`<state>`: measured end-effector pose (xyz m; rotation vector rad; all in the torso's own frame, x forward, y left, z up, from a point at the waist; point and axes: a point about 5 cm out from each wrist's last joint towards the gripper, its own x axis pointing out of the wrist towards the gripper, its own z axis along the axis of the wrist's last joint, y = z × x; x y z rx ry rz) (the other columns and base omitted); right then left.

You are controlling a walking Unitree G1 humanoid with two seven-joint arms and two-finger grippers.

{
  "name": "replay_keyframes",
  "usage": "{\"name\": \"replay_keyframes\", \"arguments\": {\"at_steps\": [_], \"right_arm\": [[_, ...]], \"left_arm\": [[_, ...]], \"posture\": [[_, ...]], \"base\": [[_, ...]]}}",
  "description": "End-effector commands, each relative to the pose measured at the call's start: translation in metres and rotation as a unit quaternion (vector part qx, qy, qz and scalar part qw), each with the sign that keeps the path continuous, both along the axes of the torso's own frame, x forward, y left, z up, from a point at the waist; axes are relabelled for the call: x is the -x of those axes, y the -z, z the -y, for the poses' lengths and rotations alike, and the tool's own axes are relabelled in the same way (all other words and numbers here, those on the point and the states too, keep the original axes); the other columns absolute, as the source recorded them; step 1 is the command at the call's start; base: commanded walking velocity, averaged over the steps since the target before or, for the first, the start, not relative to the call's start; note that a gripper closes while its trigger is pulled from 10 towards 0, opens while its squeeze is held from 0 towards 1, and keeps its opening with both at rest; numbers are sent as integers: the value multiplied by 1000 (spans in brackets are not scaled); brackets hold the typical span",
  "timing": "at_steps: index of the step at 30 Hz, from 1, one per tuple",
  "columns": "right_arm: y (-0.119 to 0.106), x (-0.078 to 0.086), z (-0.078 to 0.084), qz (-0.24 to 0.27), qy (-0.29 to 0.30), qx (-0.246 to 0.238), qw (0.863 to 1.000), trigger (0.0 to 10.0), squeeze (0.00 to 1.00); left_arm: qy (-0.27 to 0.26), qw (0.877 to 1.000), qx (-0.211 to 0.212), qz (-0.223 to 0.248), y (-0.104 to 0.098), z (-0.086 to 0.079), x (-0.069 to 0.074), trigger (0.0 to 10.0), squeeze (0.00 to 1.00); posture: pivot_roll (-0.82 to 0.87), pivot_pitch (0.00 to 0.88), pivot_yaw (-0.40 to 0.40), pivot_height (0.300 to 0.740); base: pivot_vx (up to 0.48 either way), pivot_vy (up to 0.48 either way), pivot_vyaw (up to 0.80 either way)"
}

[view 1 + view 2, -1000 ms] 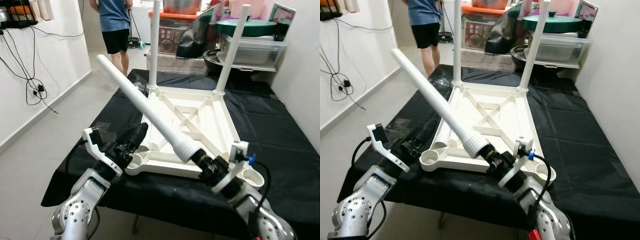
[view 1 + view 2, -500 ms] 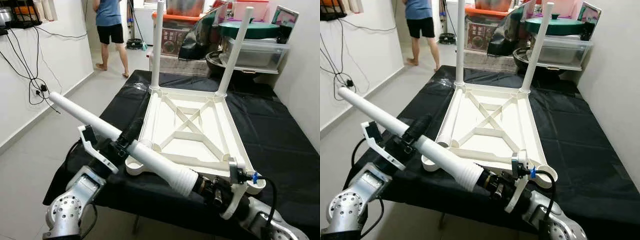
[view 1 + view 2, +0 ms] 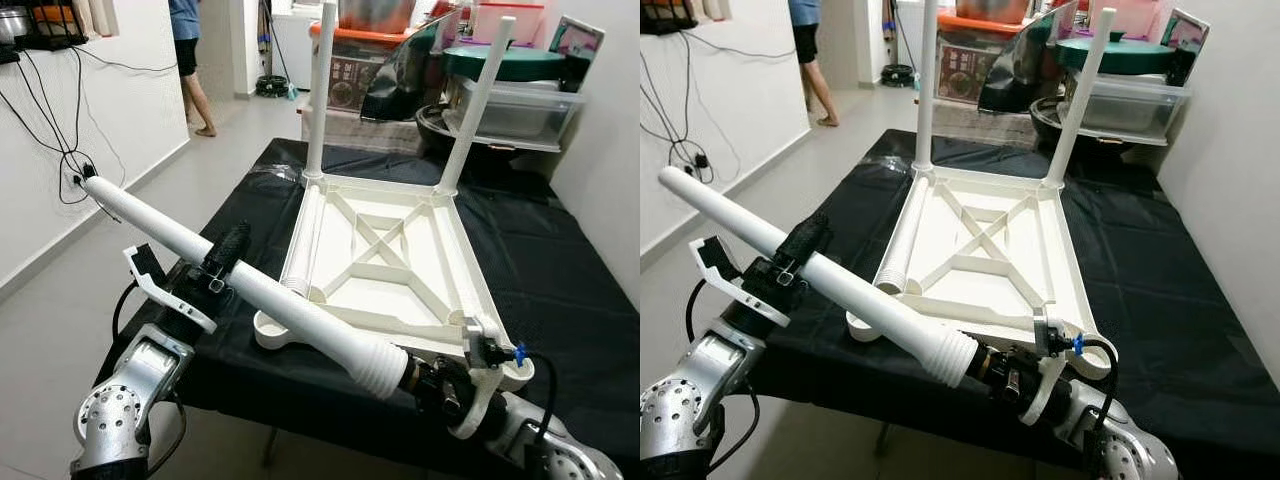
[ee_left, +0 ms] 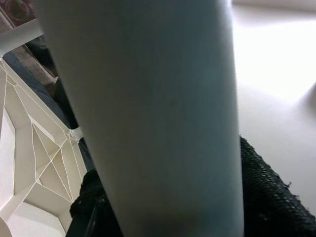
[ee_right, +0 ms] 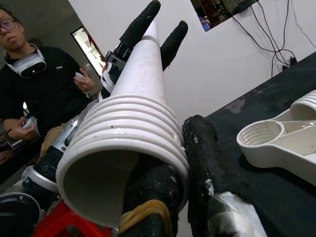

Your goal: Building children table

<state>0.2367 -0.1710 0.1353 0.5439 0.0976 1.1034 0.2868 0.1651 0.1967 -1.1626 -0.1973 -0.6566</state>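
A long white table leg point(image 3: 250, 290) slants low over the near left corner of the black-clothed table point(image 3: 560, 270). My right gripper point(image 3: 428, 382) is shut on its ribbed screw end point(image 5: 123, 148). My left gripper point(image 3: 233, 243) is shut around the leg's middle point(image 4: 148, 123). The white tabletop point(image 3: 395, 250) lies upside down, with two legs point(image 3: 319, 90) upright at its far corners. Another leg point(image 3: 302, 235) lies along its left inner edge. The near left socket point(image 3: 270, 328) and near right socket point(image 3: 516, 372) are empty.
A person point(image 3: 188, 50) stands in the far doorway. A person in black point(image 5: 44, 74) with a headset and hand controllers stands close to my left. Storage boxes and a green lid point(image 3: 510, 65) crowd the back. Cables point(image 3: 60, 150) hang on the left wall beside open floor.
The held leg has swung down from pointing up and back to lying low toward the left. My left gripper moved off the tabletop corner and shut on the shaft. The far person walked away.
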Motion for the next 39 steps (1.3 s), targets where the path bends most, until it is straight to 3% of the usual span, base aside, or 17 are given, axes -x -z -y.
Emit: {"name": "replay_keyframes", "arguments": {"at_steps": [1,4,5,6,7,8,10,12,13,14,18,22,27,29,34,39], "right_arm": [[13,-3,18,-37,56,44,997,0,0],[19,-14,21,-50,106,82,990,0,0],[22,-21,24,-62,132,117,982,10000,0],[22,-25,25,-69,142,135,978,10000,0],[22,-27,26,-73,146,144,976,10000,0],[18,-28,27,-70,142,139,978,10000,1000],[15,-28,27,-66,137,131,980,10000,1000],[10,-30,31,-52,131,157,977,10000,1000],[7,-29,33,-47,122,168,977,10000,612],[4,-28,37,-43,108,176,977,10000,0],[1,-26,41,-40,93,181,978,10000,0],[-1,-19,58,-20,52,228,972,10000,0],[-6,-18,71,-5,33,270,962,10000,0],[-22,-29,75,14,47,276,960,10000,0],[-53,-32,33,53,-20,225,973,10000,0],[-68,-35,12,87,-53,206,973,10000,0]], "left_arm": [[-18,999,-7,27,-12,-9,3,0,0],[-4,1000,-7,25,-14,-6,4,0,0],[3,1000,-11,19,-13,-3,4,0,0],[8,1000,-20,11,-11,-1,3,10000,0],[11,1000,-26,6,-10,1,3,10000,0],[17,999,-35,4,-10,2,2,10000,0],[20,999,-40,4,-10,3,2,10000,0],[20,998,-58,10,-14,2,0,10000,0],[16,998,-66,17,-18,-2,-2,10000,0],[9,997,-74,23,-23,-7,-5,10000,0],[0,996,-79,29,-29,-13,-8,10000,0],[-19,994,-93,46,-43,-29,-12,10000,0],[-10,991,-120,61,-48,-30,-10,10000,0],[14,987,-149,61,-47,-25,-10,10000,0],[41,982,-178,50,-39,-19,-20,10000,0],[51,978,-194,49,-39,-13,-25,10000,0]], "posture": [[37,0,-81,740],[36,0,-79,740],[35,0,-78,740],[32,0,-77,740],[32,0,-77,740],[31,0,-77,740],[31,0,-77,740],[32,0,-80,740],[32,0,-80,740],[33,0,-82,740],[33,0,-83,740],[39,0,-87,740],[43,0,-86,740],[42,0,-79,740],[34,0,-63,740],[33,0,-58,740]], "base": [[0,0,0],[0,0,0],[0,0,0],[0,0,0],[0,0,0],[0,0,0],[0,0,0],[0,0,0],[0,0,0],[0,0,0],[0,0,0],[0,0,0],[0,0,0],[0,0,0],[0,0,0],[0,0,0]]}}
